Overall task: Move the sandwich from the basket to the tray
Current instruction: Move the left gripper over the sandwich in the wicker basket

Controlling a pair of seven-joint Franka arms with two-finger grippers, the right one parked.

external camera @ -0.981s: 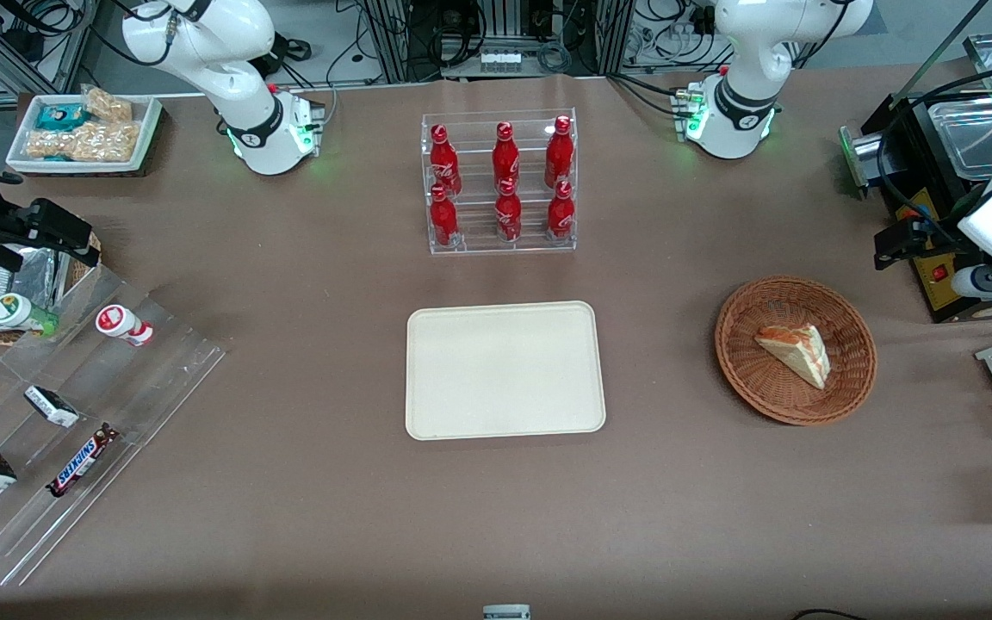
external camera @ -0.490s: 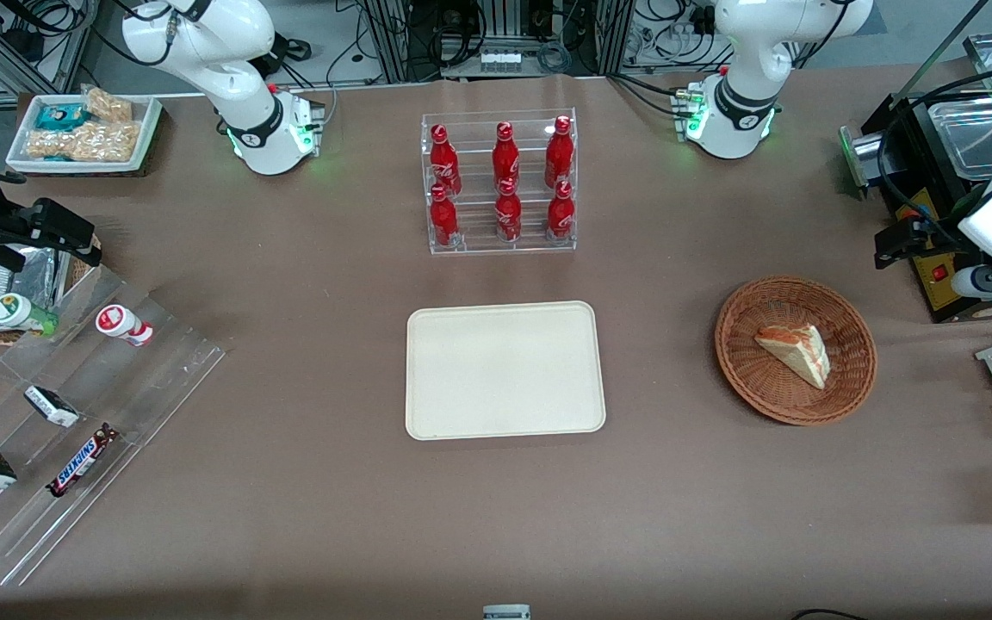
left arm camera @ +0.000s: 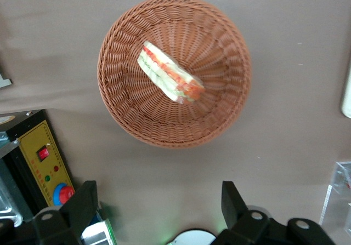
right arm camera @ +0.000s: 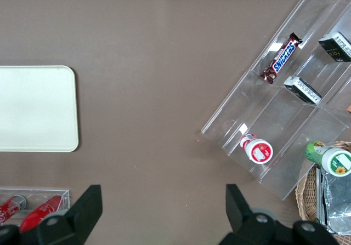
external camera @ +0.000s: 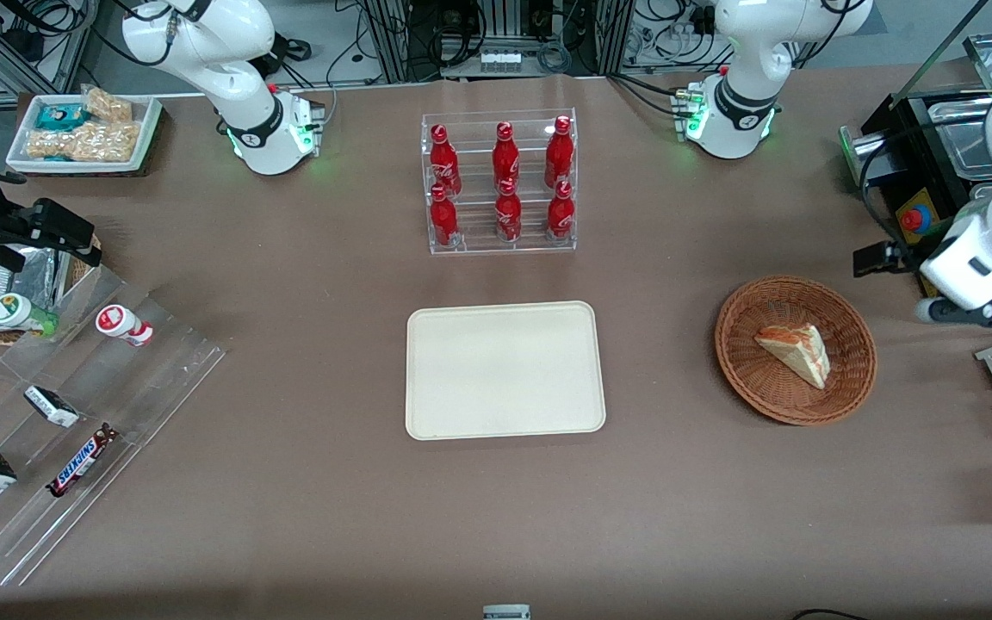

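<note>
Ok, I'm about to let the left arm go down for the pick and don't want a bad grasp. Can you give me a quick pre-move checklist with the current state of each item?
1. Sandwich lies in the basket, on its side, uncovered: ok.
2. Gripper open, fingers spread wide apart and holding nothing: ok.
3. Gripper over the sandwich: not ok; in the left wrist view it hangs above bare table beside the basket, off from the wedge.
4. Fingers lined up across the sandwich's narrow width: not ok; the wedge lies at a slant to them.
5. Tray bare and ready to receive: ok.
6. Route from basket to tray: only bare table between them: ok.
</note>
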